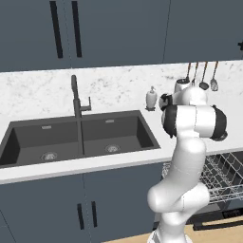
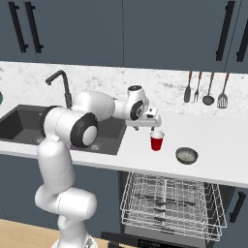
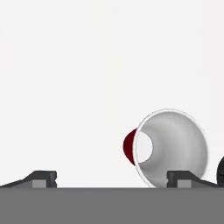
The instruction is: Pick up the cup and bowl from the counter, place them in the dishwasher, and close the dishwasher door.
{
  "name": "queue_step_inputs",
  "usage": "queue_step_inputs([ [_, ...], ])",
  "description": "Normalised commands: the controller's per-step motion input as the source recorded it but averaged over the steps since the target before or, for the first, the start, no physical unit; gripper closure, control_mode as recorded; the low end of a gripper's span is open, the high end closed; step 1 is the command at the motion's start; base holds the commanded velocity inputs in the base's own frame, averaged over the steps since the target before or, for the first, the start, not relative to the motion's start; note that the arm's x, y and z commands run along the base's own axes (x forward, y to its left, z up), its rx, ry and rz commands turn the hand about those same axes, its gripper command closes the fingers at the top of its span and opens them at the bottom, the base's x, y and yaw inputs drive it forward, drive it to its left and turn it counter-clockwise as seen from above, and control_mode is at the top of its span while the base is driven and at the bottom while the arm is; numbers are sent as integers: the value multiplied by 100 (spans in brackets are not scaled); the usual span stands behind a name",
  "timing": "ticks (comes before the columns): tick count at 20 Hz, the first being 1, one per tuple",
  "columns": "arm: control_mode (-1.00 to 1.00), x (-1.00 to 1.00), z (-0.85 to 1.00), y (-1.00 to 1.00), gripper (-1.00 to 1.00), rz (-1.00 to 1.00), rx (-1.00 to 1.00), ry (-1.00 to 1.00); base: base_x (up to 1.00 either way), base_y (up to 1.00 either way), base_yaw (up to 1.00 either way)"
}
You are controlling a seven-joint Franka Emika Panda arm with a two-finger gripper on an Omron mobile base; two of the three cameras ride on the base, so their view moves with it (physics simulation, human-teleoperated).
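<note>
Cup (image 2: 156,141) stands upright on counter (image 2: 213,145), directly beneath our claw (image 3: 111,179). Claw released, one fingertip (image 3: 186,178) over rim. We descend straight, straddle cup wall, clench gently. Bowl (image 2: 186,155) beyond, near.

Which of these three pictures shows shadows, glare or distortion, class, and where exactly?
Right base view: even, flat light; the red cup and the bowl cast only faint soft shadows on the counter. Left base view: no glare on the dark sink. Hand view: the counter washes out to blank white, and the cup looks stretched, its white mouth wide, its red base small.
</note>
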Motion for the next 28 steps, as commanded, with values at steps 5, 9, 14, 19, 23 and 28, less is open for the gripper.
queue_step_inputs([
  [5, -100, 0, -31, -27, -100, 0, 0, 4, 0, 0, 0],
  [9, -100, 2, -22, -24, -100, 0, 0, 4, 0, 0, 0],
  [14, -100, 26, -19, -3, -100, 0, 0, 1, 0, 0, 0],
  [19, -100, 16, -20, -6, -100, 0, 0, 0, 0, 0, 0],
  [23, -100, 0, -29, -20, -100, 0, 0, 4, 0, 0, 0],
  [28, -100, 0, -14, -15, -100, 0, 0, 3, 0, 0, 0],
])
